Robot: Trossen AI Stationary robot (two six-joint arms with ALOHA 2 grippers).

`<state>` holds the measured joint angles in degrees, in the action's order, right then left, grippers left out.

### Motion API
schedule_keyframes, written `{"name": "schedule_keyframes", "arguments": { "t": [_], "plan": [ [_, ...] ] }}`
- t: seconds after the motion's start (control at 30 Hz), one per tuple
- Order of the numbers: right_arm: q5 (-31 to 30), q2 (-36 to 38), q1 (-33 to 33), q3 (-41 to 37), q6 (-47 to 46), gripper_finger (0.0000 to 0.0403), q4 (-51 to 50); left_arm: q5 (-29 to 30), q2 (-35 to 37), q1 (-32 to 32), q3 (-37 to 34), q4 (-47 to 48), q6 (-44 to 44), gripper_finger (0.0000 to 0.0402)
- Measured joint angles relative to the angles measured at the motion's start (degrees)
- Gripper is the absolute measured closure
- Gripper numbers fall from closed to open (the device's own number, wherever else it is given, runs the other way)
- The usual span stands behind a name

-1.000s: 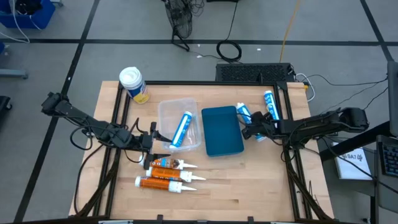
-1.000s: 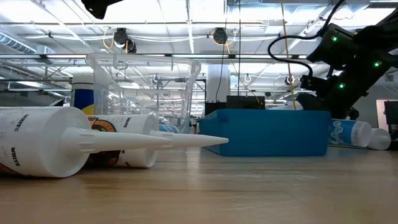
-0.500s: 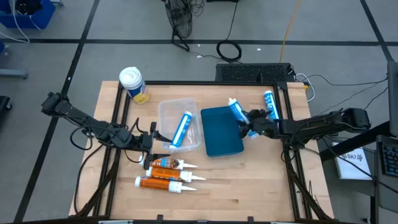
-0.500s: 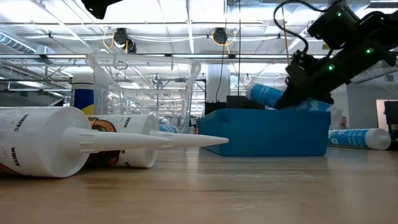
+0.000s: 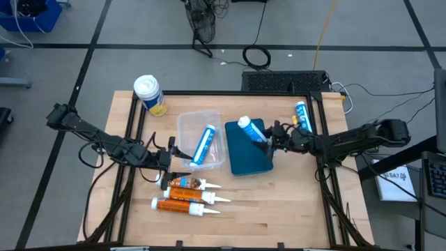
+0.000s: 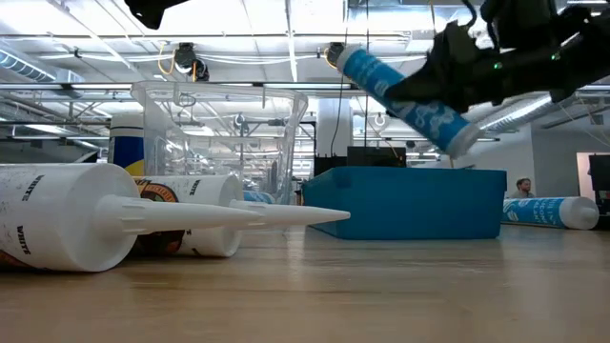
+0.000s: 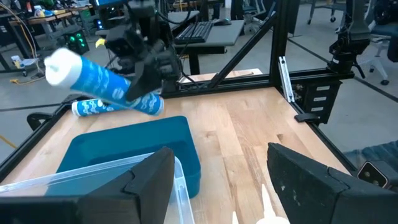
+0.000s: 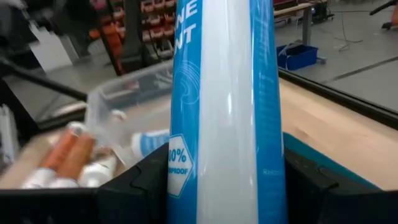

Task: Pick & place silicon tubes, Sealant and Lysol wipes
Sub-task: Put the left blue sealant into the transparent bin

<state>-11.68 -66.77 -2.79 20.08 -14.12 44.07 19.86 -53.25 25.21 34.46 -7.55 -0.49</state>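
My right gripper (image 5: 273,139) is shut on a blue silicone tube (image 5: 254,131) with a white cap. It holds the tube in the air over the blue tray (image 5: 244,162). A second blue tube (image 5: 302,116) lies on the table at the far right. A third (image 5: 204,143) lies inside the clear bin (image 5: 188,125). The Lysol wipes canister (image 5: 148,94) stands upright at the far left. Three orange sealant cartridges (image 5: 182,185) lie side by side near the front. My left gripper (image 5: 169,159) hangs open beside the clear bin, with nothing between its fingers. My right gripper pinches the tube's body (image 7: 144,93) between its two fingers, toward the end away from the cap. The fingers (image 8: 140,186) come roughly level from the table's right side. The tube juts out ahead of them, lifted clear and tilted, with its cap end (image 6: 343,57) raised toward the left.
The clear bin stands between the two grippers, left of the blue tray. The orange cartridges' white nozzles (image 5: 212,199) point toward the table's right. Bare wood (image 5: 279,209) lies at the near right. Black frame rails (image 5: 324,132) run along the table's sides.
My right gripper has lifted the blue tube off the table beside the tray. It has carried it up and toward the table's left, over the tray. The wrist has tipped from pointing down to about level, which swung the tube's cap end up and to the left.
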Motion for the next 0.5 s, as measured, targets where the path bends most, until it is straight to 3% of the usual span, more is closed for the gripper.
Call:
{"name": "schedule_keyframes", "arguments": {
  "t": [0.3, 0.5],
  "plan": [
    [-0.26, -17.51, -0.01, -0.04, 7.27, 0.02, 24.21, 0.0, 0.0, 0.0, 0.0, 0.02, 0.0, 0.0149],
    [-3.81, -25.39, -1.36, -0.07, 10.17, 0.02, 31.84, 0.0, 0.0, -0.01, 0.0, 0.0, 0.0, 0.0149]
  ]
}}
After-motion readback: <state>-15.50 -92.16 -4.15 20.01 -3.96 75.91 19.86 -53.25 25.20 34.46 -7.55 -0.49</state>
